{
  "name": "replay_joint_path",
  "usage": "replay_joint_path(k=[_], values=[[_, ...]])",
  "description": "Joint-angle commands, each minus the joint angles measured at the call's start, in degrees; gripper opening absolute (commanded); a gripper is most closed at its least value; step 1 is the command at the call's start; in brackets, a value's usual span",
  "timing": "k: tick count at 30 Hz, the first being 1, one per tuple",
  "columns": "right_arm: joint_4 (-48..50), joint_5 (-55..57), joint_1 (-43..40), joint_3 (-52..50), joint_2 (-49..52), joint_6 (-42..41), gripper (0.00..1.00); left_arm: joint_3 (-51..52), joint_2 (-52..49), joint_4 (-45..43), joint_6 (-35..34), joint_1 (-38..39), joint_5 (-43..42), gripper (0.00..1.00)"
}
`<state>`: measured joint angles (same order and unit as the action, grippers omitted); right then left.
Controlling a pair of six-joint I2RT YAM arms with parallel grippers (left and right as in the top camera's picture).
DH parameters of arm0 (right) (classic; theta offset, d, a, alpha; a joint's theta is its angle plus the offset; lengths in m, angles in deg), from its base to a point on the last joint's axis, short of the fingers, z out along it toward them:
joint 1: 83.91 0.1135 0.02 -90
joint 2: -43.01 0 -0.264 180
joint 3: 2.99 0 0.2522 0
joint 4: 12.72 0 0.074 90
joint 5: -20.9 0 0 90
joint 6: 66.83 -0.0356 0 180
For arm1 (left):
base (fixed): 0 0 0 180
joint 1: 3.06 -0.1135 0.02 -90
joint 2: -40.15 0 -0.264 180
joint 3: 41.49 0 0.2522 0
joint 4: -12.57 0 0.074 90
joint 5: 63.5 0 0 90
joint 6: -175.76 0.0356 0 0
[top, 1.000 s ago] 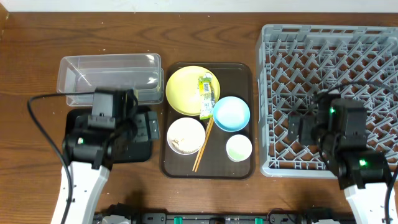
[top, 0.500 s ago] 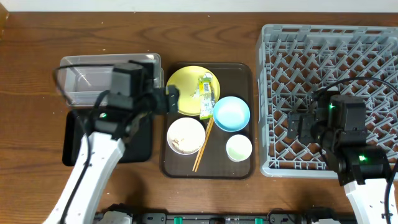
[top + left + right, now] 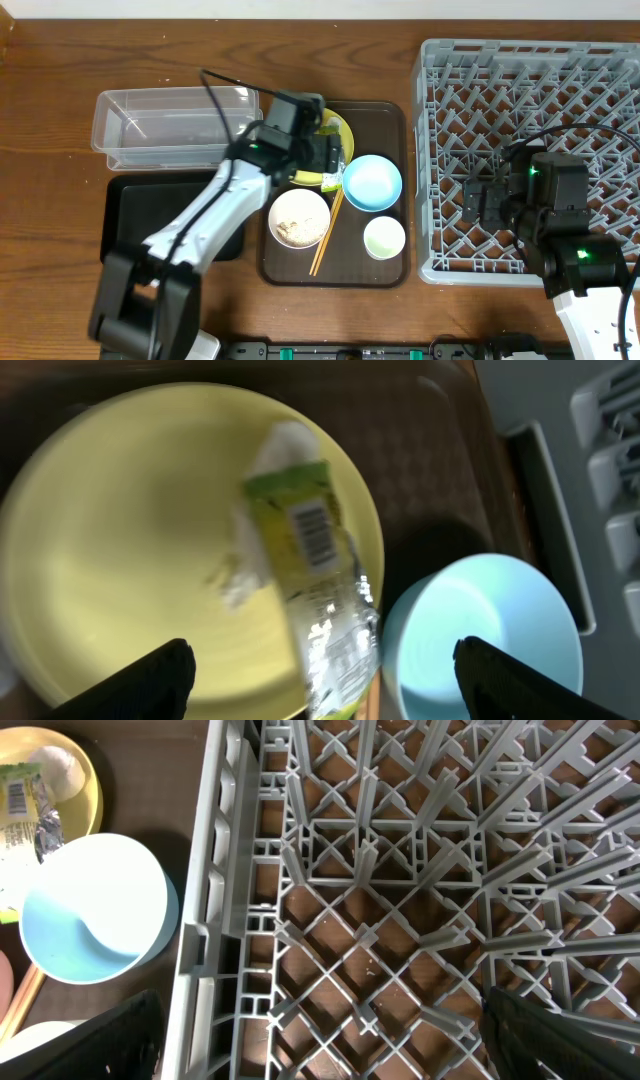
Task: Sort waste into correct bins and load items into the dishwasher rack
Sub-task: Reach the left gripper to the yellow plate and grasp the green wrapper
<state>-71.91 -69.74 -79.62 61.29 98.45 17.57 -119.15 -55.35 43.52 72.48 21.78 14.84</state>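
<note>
My left gripper hangs open over the round yellow plate, its fingers on either side of the lower end of the crumpled green-and-yellow wrapper. Some white scraps lie beside the wrapper on the plate. In the overhead view the left gripper covers most of the plate and the wrapper. The light blue bowl, white bowl, small cup and chopsticks rest on the brown tray. My right gripper is open above the grey dishwasher rack, holding nothing.
The clear tub stands at the back left, with the black tray in front of it. The left arm reaches across both from the front left. The rack's left wall stands right next to the brown tray.
The left arm has swung right from over the black tray, past the clear tub, to above the yellow plate. Its jaws have narrowed slightly. The right arm has stayed put.
</note>
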Motion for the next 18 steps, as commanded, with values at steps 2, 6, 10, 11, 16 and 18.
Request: replay_joint_path(k=[2, 6, 10, 11, 16, 18], values=[[-0.2, -0.3, -0.7, 1.2, 0.0, 0.5, 0.99, -1.2, -4.2, -1.5, -1.2, 2.1, 1.3, 0.84], [-0.4, -0.3, -0.7, 1.2, 0.0, 0.5, 0.99, -1.2, -6.8, -1.7, -3.5, 2.9, 3.7, 0.82], [-0.5, -0.3, -0.7, 1.2, 0.0, 0.5, 0.99, -1.2, -8.5, -1.9, -4.9, 3.0, 3.6, 0.75], [-0.5, -0.3, -0.7, 1.2, 0.0, 0.5, 0.99, -1.2, -8.7, -1.9, -4.9, 3.0, 3.6, 0.73], [-0.5, -0.3, -0.7, 1.2, 0.0, 0.5, 0.99, -1.2, -9.6, -2.0, -4.9, 3.3, 3.6, 0.69], [-0.5, -0.3, -0.7, 1.2, 0.0, 0.5, 0.99, -1.1, -10.0, -2.1, -5.4, 3.3, 3.5, 0.66]])
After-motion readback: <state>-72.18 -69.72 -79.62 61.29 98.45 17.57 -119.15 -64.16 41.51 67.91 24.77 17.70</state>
